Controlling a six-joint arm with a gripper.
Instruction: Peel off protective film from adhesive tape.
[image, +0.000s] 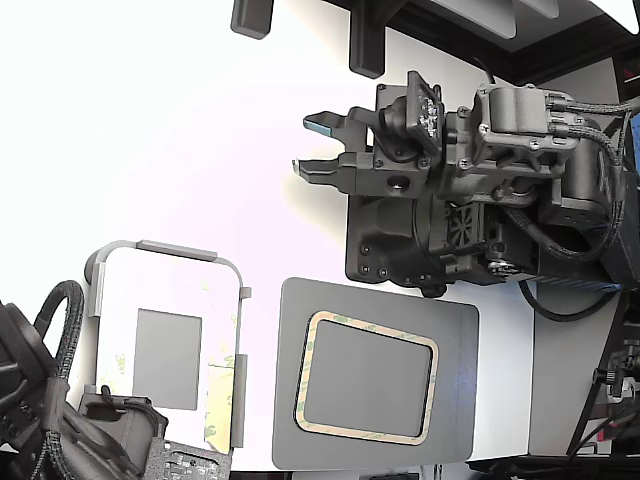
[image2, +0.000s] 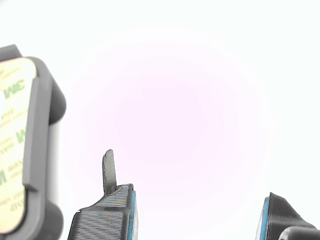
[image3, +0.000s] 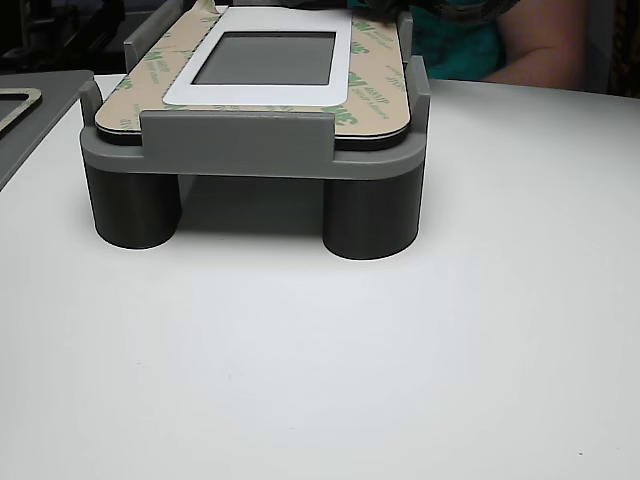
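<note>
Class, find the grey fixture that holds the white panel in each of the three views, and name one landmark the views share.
Exterior view: the grey fixture sits low at that view's left, beside the flat grey plate.
Wrist view: only one end of it shows at the picture's edge, away from the open fingers.
Other view: it fills the upper middle, standing on round legs.
Shared landmark: the pale-yellow protective film with green print.

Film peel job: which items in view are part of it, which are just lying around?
In play:
protective film, yellow liner strip on the panel edge
white panel
grey fixture holding the panel
gripper, open, away from the fixture

Lying about:
grey plate
tan ring on that plate
</note>
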